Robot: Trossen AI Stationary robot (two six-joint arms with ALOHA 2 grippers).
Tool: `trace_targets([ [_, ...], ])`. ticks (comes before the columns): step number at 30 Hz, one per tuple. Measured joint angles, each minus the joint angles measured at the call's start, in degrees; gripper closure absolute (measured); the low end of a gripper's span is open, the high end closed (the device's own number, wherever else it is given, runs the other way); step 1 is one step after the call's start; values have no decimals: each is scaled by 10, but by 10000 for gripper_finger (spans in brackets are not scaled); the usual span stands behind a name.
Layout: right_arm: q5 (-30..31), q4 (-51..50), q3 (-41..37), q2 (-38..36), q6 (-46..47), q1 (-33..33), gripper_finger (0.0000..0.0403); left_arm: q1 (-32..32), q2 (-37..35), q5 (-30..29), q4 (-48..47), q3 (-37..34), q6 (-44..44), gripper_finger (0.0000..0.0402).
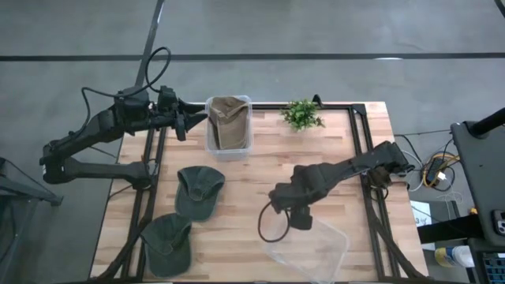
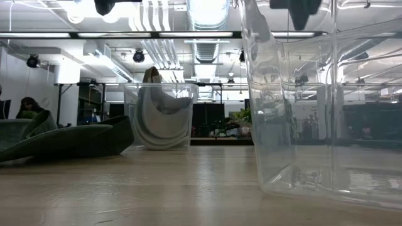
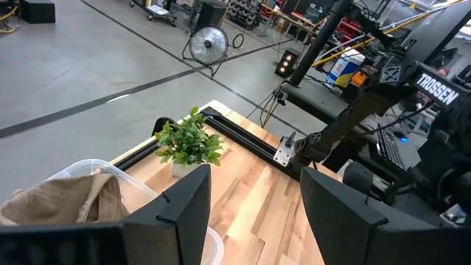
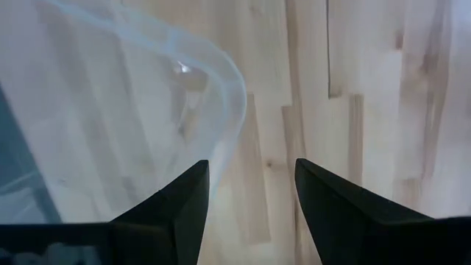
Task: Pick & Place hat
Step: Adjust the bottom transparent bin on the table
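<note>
A tan hat (image 1: 228,120) sits crumpled inside a clear bin (image 1: 229,146) at the table's far edge, and also shows in the left wrist view (image 3: 66,202) and the low view (image 2: 157,119). Two dark green hats (image 1: 199,190) (image 1: 168,241) lie flat on the table's left half, the low view showing them too (image 2: 69,141). My left gripper (image 1: 189,122) hovers open just left of the tan hat's bin (image 3: 250,213). My right gripper (image 1: 301,218) points down, open, above the bare wood beside the far rim of a second, empty clear bin (image 1: 312,246) (image 4: 243,191).
A small potted plant (image 1: 302,115) stands at the far edge, right of the tan hat's bin. A black cable loop (image 1: 272,225) hangs from my right arm over the table. Dark frame rails (image 1: 364,142) run along the table's sides. Bare wood lies between the hats and the empty bin.
</note>
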Motion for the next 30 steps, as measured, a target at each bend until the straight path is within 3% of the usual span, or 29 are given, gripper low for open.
trace_targets([
  [16, -7, 62, -96, 0, 38, 6, 218, 0, 0, 0, 0, 0, 4, 200],
  [30, -41, 69, -138, -2, 145, -28, 365, 0, 1, 0, 0, 0, 4, 200],
])
